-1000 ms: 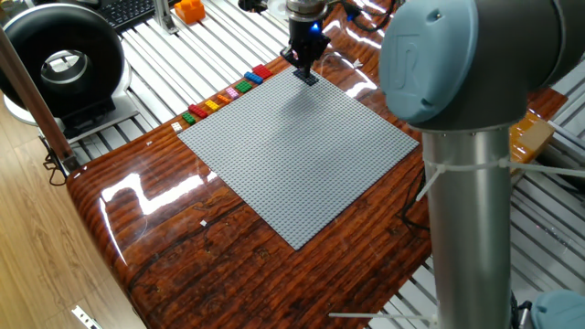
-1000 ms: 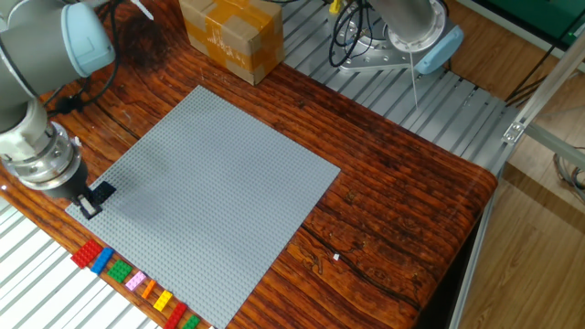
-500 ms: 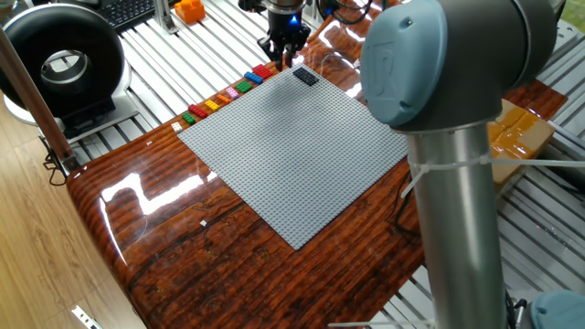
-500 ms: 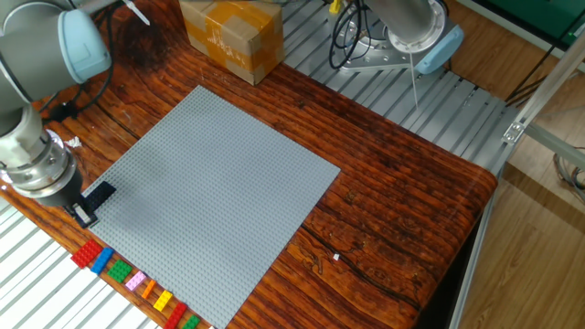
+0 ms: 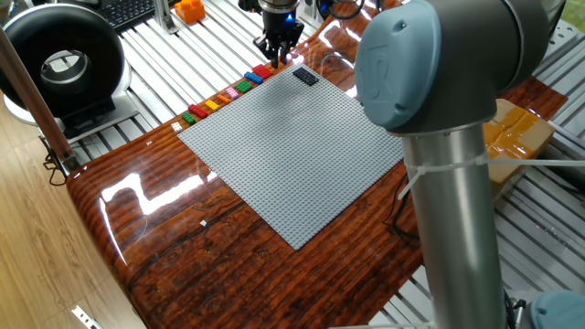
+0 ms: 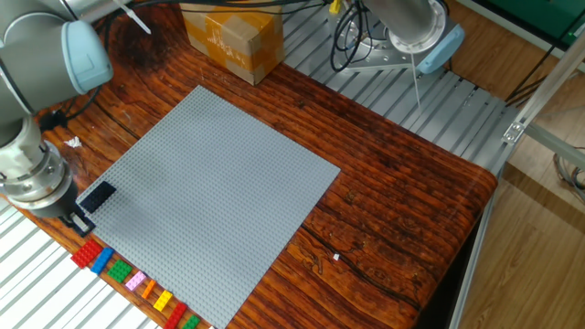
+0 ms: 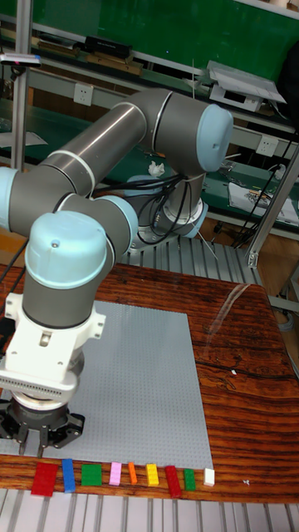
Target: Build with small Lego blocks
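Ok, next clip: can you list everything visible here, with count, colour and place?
baseplate: one, grey, studded, flat on the table
black brick: one, on the baseplate near a corner, by the pincer
row of small bricks: nine, in order red, blue, green, pink, orange, yellow, red, green, white; lined up on the table along one baseplate edge
cardboard box: one, tan, at the table's edge beyond the baseplate
orange object: one, on the slatted metal surface off the table
round device: one, black, beside the table
table: one, glossy reddish-brown wood
robot arm: one, grey with pale blue caps
pincer: one, black, above the red end of the row; open or shut unclear
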{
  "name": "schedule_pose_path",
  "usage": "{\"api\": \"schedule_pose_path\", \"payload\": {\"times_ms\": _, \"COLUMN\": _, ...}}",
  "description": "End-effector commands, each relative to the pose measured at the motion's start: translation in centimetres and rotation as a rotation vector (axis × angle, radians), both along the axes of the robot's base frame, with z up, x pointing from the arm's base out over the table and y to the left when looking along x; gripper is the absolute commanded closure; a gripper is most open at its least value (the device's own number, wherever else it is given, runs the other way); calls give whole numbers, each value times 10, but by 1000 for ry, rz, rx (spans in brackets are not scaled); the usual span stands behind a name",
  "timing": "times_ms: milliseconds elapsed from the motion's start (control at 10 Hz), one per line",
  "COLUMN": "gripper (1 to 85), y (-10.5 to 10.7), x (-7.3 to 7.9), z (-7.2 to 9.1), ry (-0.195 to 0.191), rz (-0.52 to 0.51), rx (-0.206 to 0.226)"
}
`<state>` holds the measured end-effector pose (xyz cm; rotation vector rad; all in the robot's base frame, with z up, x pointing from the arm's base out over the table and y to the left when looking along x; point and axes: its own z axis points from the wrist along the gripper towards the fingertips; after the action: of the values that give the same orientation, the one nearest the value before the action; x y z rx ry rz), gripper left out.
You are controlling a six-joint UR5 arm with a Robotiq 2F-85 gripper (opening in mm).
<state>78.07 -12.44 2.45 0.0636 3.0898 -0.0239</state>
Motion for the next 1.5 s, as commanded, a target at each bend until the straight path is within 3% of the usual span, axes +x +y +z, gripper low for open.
{"api": "schedule_pose_path", "payload": {"times_ms": 0, "gripper": 557, "y": 14, "x": 8, "z": -1, "ry": -13, "rz": 28, "rx": 28}}
{"api": "schedule_pose_path", "payload": {"times_ms": 400, "gripper": 520, "y": 23, "x": 12, "z": -8, "ry": -9, "rz": 50, "rx": 55}}
{"api": "schedule_pose_path", "payload": {"times_ms": 800, "gripper": 517, "y": 20, "x": 15, "z": -14, "ry": -11, "rz": 64, "rx": 49}}
{"api": "schedule_pose_path", "payload": {"times_ms": 1400, "gripper": 553, "y": 4, "x": 10, "z": -14, "ry": 8, "rz": 42, "rx": -14}}
